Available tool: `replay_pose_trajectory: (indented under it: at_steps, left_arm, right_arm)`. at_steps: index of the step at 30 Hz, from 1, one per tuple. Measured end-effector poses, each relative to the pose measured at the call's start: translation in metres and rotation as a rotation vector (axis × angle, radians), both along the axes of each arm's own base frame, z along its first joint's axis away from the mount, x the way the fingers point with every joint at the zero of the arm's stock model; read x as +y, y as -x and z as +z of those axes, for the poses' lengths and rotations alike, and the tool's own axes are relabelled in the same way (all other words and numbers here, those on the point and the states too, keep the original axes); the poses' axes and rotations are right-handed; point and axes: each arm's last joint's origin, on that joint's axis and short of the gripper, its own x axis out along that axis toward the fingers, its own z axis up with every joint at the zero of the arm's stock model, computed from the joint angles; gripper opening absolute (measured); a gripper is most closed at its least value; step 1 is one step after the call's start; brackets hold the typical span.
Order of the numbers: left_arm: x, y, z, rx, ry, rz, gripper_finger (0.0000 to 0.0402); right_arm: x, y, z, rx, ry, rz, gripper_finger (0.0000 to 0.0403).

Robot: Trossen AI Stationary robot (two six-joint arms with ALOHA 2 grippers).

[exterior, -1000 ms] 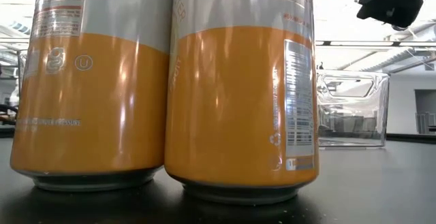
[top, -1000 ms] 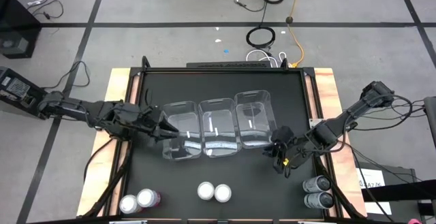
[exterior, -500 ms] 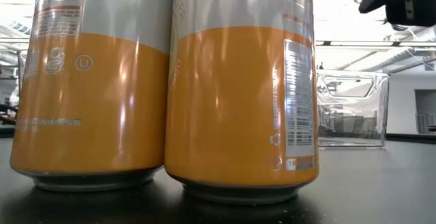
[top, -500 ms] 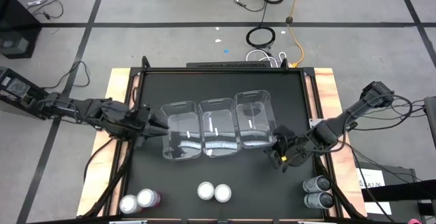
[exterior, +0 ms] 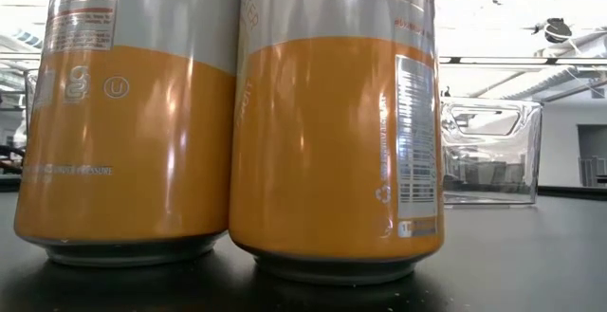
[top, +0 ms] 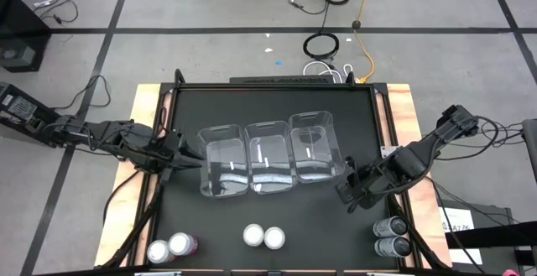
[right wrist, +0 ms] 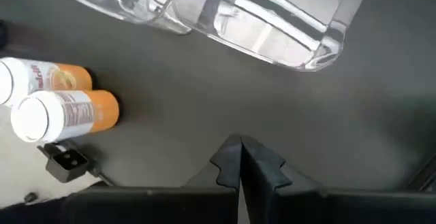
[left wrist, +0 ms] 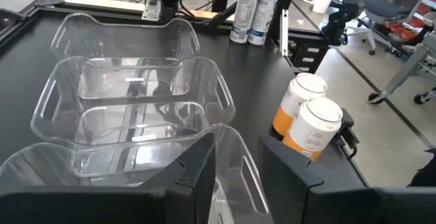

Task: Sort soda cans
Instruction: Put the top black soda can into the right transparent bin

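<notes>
Three clear bins (top: 267, 158) are standing in a row at the middle of the black surface (top: 268, 108), touching side to side. The six soda cans are being left upright in pairs along the near edge: the two pink cans (top: 171, 247) at the left corner, the two orange cans (top: 263, 236) at the centre, and the two grey cans (top: 390, 236) at the right corner. In each pair the cans are touching or just beside one another. The left gripper (top: 190, 157) is being held at the left bin's outer wall, its fingers (left wrist: 197, 173) set slightly apart with that bin's rim showing between them in the left wrist view. The right gripper (top: 346, 189) is being held over bare surface just beside the right bin's near corner, between the bins and the grey cans; its fingers (right wrist: 228, 164) are pressed together with nothing between them.
</notes>
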Motion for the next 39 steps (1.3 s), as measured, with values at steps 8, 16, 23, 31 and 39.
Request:
replay_pose_trajectory:
  at_steps: [8,16,23,31,39]
  left_arm:
    - [0.0,0.0,0.0,-0.006,-0.029,-0.014,0.0116]
    - [0.0,0.0,-0.001,0.0,-0.025,-0.012,0.0116]
    - [0.0,0.0,-0.001,0.001,-0.025,-0.012,0.0116]
    - [0.0,0.0,-0.001,0.003,-0.023,-0.011,0.0116]
    - [0.0,0.0,-0.001,0.003,-0.023,-0.011,0.0116]
  right_arm:
    - [0.005,0.006,-0.003,0.11,-0.093,-0.008,0.0029]
    - [0.018,0.025,-0.005,0.21,-0.127,-0.11,0.0122]
    - [0.032,0.043,-0.011,0.351,-0.108,-0.14,0.0222]
    - [0.055,0.056,-0.02,0.459,-0.115,-0.164,0.0286]
    - [0.077,0.064,-0.03,0.487,-0.089,-0.161,0.0278]
